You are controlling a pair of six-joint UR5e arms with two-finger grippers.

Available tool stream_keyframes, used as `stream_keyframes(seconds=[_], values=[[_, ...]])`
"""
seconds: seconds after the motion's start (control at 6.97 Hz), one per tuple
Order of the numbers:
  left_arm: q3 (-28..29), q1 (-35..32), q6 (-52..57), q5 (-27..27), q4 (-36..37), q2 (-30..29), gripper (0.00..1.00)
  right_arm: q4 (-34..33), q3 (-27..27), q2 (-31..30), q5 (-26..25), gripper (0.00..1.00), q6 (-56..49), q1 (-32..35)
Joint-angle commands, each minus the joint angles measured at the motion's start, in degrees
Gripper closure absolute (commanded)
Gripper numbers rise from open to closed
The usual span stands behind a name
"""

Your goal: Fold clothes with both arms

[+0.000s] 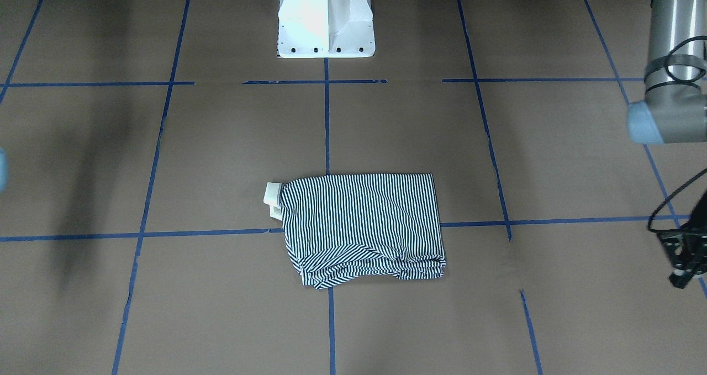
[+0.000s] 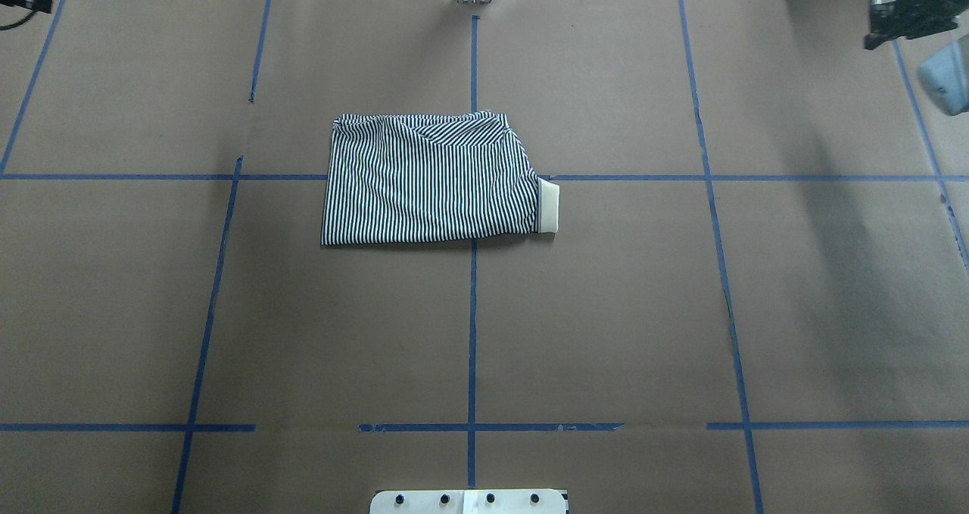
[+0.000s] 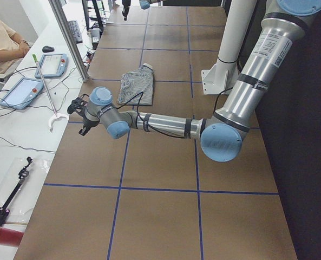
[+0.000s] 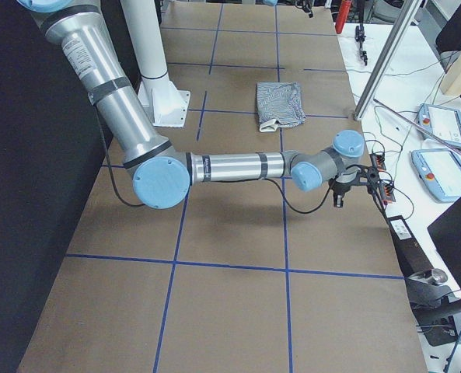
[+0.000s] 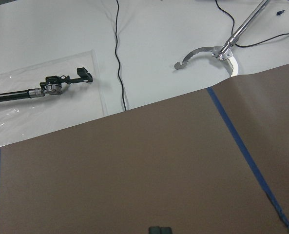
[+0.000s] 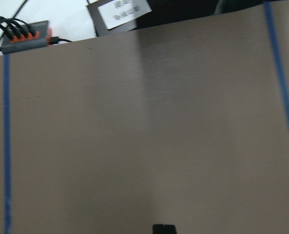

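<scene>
The right arm (image 4: 230, 166) is seen stretched low across the brown table (image 4: 214, 311), with its elbow in front of the white pedestal (image 4: 166, 101). The right gripper (image 4: 344, 194) is held near the table's edge; its jaws are shut. The striped polo shirt (image 4: 281, 101) is laid folded beyond the forearm, well apart from it, its cream collar (image 4: 269, 123) turned towards the arm.

The light is soft and even. In the front-facing view the brown surface (image 1: 221, 143) looks rather dim, a long soft shadow (image 1: 83, 170) lies on its left part, and the white pedestal (image 1: 326, 16) is overexposed, almost without detail. The right wrist view is blurred; its label (image 6: 124, 10) cannot be read. The stripes of the shirt (image 2: 424, 177) are sharp.
</scene>
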Motion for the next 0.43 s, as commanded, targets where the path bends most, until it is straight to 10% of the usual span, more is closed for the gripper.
stream_keyframes(seconds=[0.0, 0.14, 0.29], values=[[-1.78, -8.93, 8.58, -11.53, 11.74, 0.45, 0.92, -12.47, 6.98, -6.91, 1.47, 0.49, -21.88, 8.84], [-3.54, -10.27, 13.93, -11.93, 15.37, 2.54, 0.70, -12.69, 10.83, -11.99, 1.30, 0.00, -23.00, 9.91], [-9.65, -10.63, 16.60, -12.11, 17.15, 9.26, 0.13, -12.60, 15.74, -17.52, 1.55, 0.00, -23.97, 10.79]])
